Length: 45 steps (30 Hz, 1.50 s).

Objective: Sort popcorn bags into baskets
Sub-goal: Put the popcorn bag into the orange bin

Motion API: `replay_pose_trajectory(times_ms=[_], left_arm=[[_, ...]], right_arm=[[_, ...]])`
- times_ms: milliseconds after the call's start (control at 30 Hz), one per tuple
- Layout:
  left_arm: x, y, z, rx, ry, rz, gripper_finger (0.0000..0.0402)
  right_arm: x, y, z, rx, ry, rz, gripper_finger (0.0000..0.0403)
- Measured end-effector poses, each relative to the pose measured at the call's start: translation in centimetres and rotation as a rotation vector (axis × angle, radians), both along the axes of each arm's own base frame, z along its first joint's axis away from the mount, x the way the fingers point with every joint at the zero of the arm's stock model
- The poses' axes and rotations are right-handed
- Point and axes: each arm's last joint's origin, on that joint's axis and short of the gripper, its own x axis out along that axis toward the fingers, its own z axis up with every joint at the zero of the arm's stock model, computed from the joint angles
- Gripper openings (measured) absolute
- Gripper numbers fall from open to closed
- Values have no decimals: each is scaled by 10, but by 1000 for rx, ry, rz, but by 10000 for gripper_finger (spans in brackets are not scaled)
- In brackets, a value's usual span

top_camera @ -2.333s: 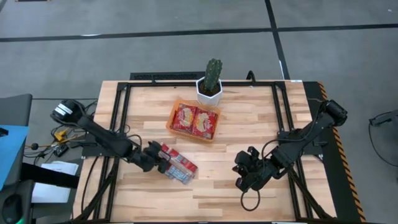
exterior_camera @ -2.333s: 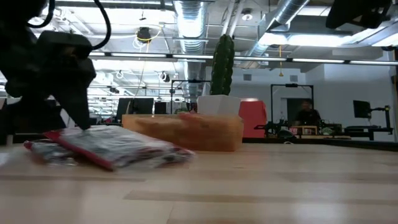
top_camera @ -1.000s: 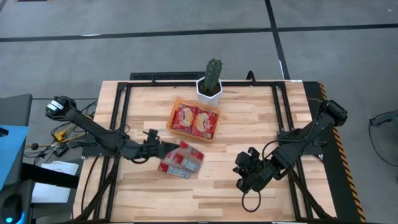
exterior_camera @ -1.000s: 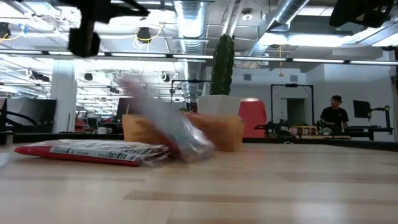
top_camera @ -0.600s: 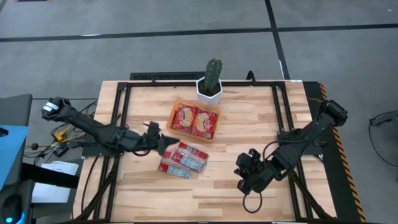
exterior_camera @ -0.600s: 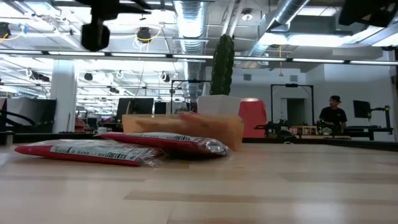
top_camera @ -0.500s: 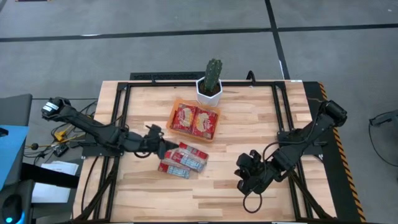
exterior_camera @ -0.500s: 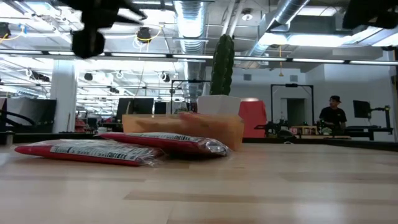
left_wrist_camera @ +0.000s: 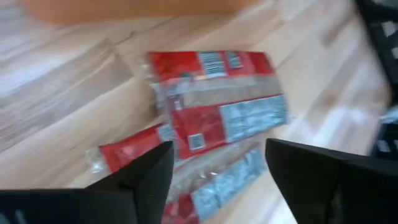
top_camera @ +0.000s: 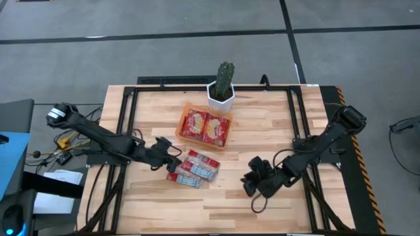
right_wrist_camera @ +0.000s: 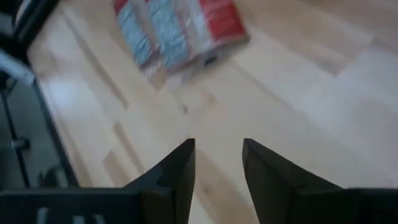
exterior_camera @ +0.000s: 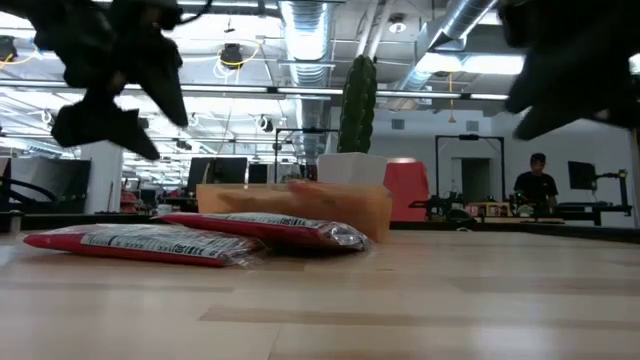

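Observation:
Two red popcorn bags [top_camera: 195, 169] lie flat on the wooden table, just on the near side of the orange basket [top_camera: 183, 122]. The farther bag [left_wrist_camera: 217, 102] partly overlaps the nearer one [left_wrist_camera: 134, 149]. Two more bags [top_camera: 205, 126] lie side by side inside the basket. My left gripper [top_camera: 172, 160] hangs open a little above the table, just left of the two loose bags, slanting down toward them [left_wrist_camera: 219, 146]. My right gripper [top_camera: 250, 181] is open above bare table right of the bags [right_wrist_camera: 217, 143], touching nothing.
A white pot with a cactus [top_camera: 222, 94] stands right behind the basket at the far edge. A black frame [top_camera: 128, 111] runs round the tabletop. Bare wood lies near and right of the loose bags. A person [exterior_camera: 538, 185] stands far off in the room.
My left gripper has let go of the bag it held tilted above the table; that bag has dropped flat, partly onto the other loose bag. The left gripper has then sunk and tipped down toward the bags. My right gripper has sunk and rolled, shifting slightly toward the bags.

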Motion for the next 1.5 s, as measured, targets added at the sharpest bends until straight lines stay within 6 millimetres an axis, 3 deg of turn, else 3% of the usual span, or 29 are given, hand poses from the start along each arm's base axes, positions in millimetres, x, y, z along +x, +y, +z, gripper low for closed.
replay_pose_trajectory(times_ms=[167, 333, 633, 767, 1133, 1500], left_arm=[[9, -4, -22, -3, 99, 15, 252], [19, -9, -35, -34, 114, 11, 253], [33, -15, -52, -34, 104, -4, 253], [38, -14, -57, -32, 99, -4, 253], [48, 3, -52, -4, 50, 9, 253], [66, 12, -69, -34, 16, -24, 252]], right_arm=[[7, -9, -7, -11, -17, -45, 151], [16, -6, -19, -8, -15, -53, 131], [44, 6, -67, 36, -28, -87, 116], [57, 3, -78, 50, -37, -104, 116], [73, -17, -82, 3, -2, -86, 116], [88, -40, -80, -5, -9, -10, 116]])
